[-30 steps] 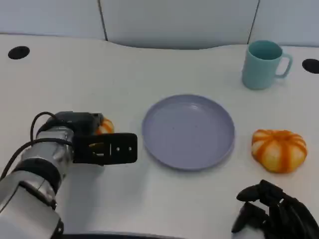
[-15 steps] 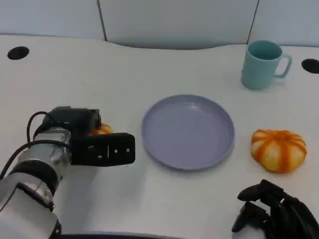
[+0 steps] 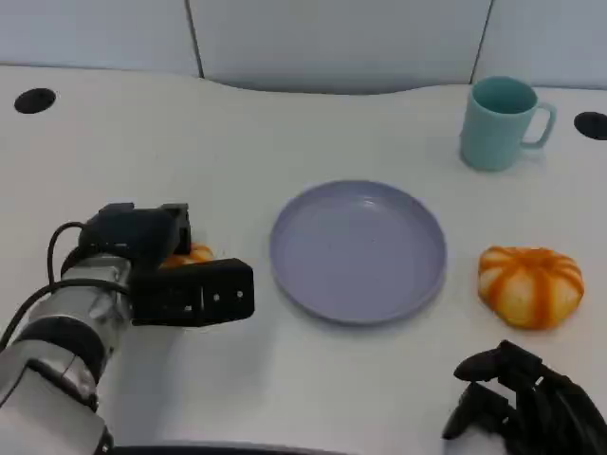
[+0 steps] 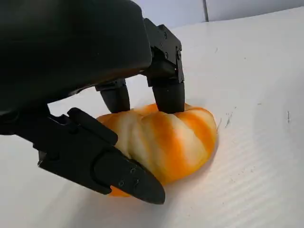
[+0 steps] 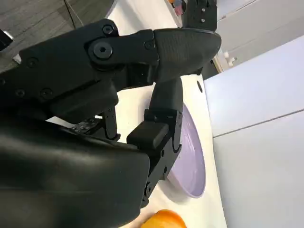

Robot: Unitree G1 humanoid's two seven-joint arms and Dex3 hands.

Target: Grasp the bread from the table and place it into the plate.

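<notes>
table point(image 3: 285, 133): we are seeing it carrying all | plate point(image 3: 358, 249): lying mid-table | left hand point(image 3: 180, 284): reaching sideways near the left edge, fingers point(image 4: 168, 90) grasping the bread point(image 4: 166, 140), which is resting on the surface | right hand point(image 3: 517, 403): sitting at the front right corner, fingers curled in, holding nothing

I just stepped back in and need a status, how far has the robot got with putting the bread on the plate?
Done: the left hand has reached the bread left of the plate. In hand: its fingers wrap around the bread, which seems to rest on the table in the left wrist view. Left: lifting it, carrying it over and setting it on the plate, which holds nothing yet.
</notes>
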